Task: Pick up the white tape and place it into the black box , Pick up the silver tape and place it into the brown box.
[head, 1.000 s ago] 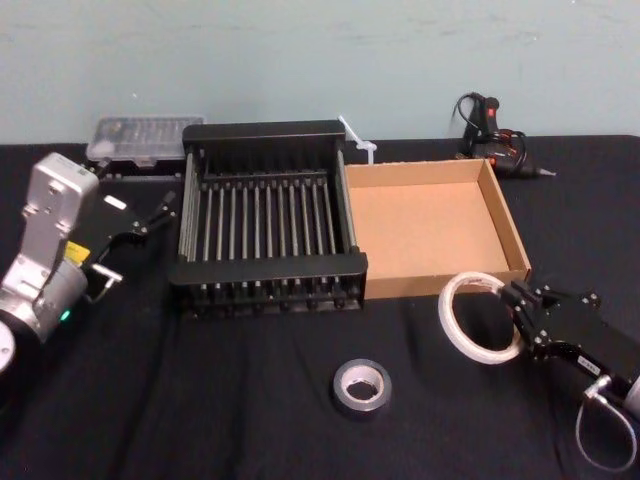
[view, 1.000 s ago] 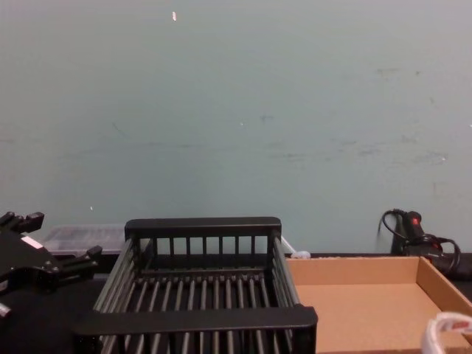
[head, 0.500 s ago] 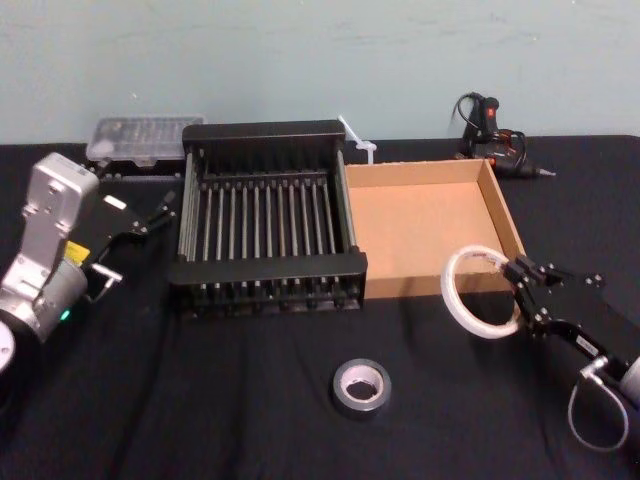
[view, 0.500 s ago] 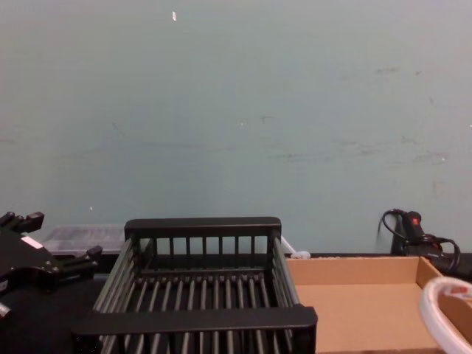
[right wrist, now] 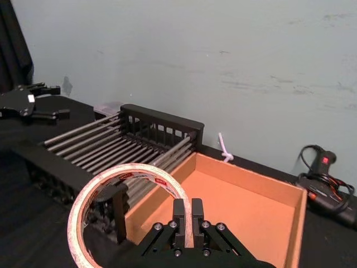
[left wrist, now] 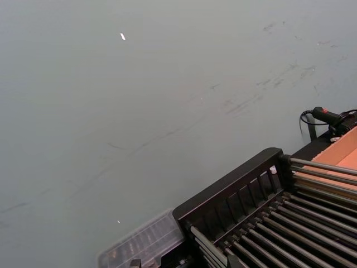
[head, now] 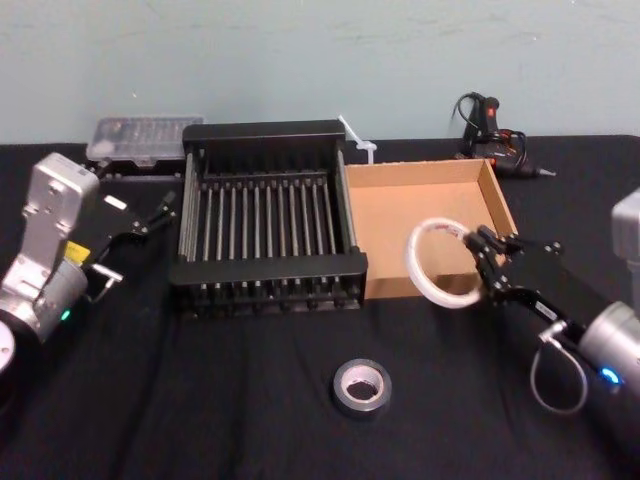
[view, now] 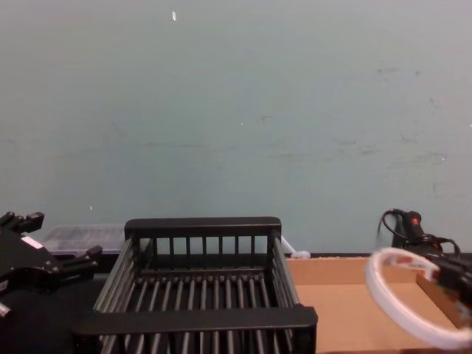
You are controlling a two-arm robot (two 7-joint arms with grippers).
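The white tape (head: 411,260) (right wrist: 134,170) (view: 383,291), a thin whitish ring with red print, is held upright in the air over the front left part of the brown box (head: 425,225) (right wrist: 245,195) (view: 346,302). My right gripper (head: 480,262) (right wrist: 187,218) is shut on the ring's right side. The silver tape (head: 361,386) lies flat on the black cloth, in front of the black box (head: 268,268) (right wrist: 162,118) (view: 199,318) (left wrist: 223,190). My left gripper (head: 140,238) (view: 57,240) hovers open to the left of the black box.
A clear plastic case (head: 145,135) sits to the left of the black box at the back. A white zip tie (head: 358,140) and a black corded tool (head: 495,130) lie along the back edge. The two boxes stand side by side, touching.
My right gripper has carried the white tape up and to the left, from in front of the brown box's right corner to over its front left part. The left arm has not moved.
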